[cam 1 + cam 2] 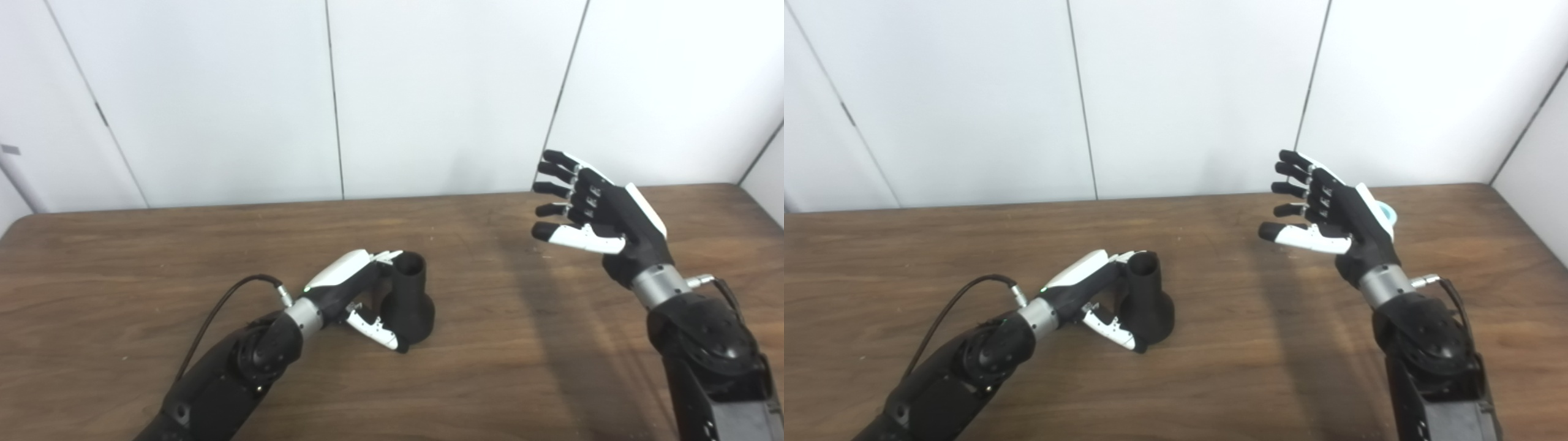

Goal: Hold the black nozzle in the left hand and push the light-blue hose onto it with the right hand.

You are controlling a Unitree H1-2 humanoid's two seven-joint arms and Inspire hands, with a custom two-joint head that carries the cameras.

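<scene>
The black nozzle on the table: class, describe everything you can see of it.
The black nozzle is matte, plastic-looking, with a narrow open tube at the top that flares into a wider rounded base. It stands upright on the wooden table, left of centre. The left robot hand wraps around it from the left, fingers at the neck and thumb low against the base. Nothing is fitted on its open top.

Both head views are evenly and fairly brightly lit, with soft, diffuse light that seems to fall from above. The brown wood-grain table [184, 257] carries a dull sheen and a faint, blurred shadow at centre right, below the raised black-and-white right hand [597, 214]. The plain white wall panels [1188, 92] look flat, without glare. Detail is slightly soft throughout.
</scene>
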